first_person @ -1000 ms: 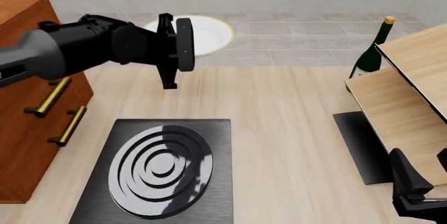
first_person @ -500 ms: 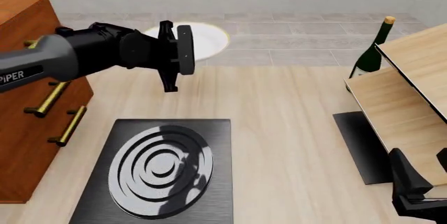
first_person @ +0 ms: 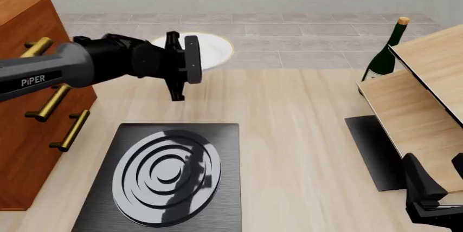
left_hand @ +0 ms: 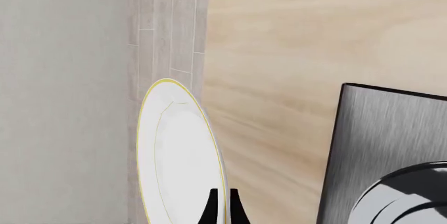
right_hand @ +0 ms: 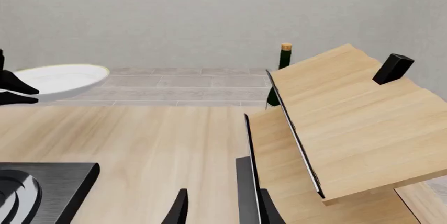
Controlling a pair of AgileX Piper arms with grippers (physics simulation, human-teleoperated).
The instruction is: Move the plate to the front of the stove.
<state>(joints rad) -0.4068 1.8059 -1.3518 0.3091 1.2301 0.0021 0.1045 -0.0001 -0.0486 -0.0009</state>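
Observation:
The plate [first_person: 214, 47], white with a thin gold rim, is held above the far part of the table, beyond the stove [first_person: 225, 134]. My left gripper [first_person: 190, 61] is shut on its near rim. In the left wrist view the two black fingertips [left_hand: 211, 209] pinch the edge of the plate [left_hand: 175, 150], and a corner of the stove [left_hand: 377, 130] shows beside it. The stove's ringed burner [first_person: 166, 175] lies under the arm's shadow. My right gripper [first_person: 430, 197] waits low at the front right, open and holding nothing [right_hand: 223, 211]. The right wrist view also catches the plate [right_hand: 59, 80].
A wooden cabinet [first_person: 21, 107] with gold handles stands at the left. At the right are a tilted wooden shelf rack [first_person: 419, 102], a green wine bottle [first_person: 383, 53] behind it and a plain black mat [first_person: 369, 150] under it.
My left arm has drawn back toward the near side and a little lower, carrying the plate with it. The right arm has not moved.

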